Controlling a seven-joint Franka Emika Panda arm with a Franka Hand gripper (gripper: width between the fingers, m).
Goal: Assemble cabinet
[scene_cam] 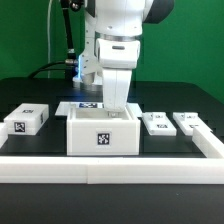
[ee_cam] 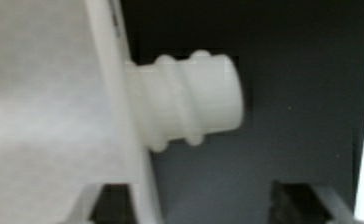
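End effector [ee_cam: 211, 205] about half open, nothing between fingers, low over cabinet [scene_cam: 102, 132] at centre of surface [scene_cam: 30, 92]. One finger [ee_cam: 111, 208] just beside cabinet wall; ribbed peg [ee_cam: 188, 100] juts out ahead. Risk: descent clips wall or peg and shoves cabinet askew.

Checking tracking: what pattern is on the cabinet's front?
A black-and-white square tag on the cabinet; exterior view.

White cabinet [scene_cam: 80, 135] w/ blk-wht tag [scene_cam: 101, 139], blk table [scene_cam: 35, 92], green backdrop [scene_cam: 30, 35]
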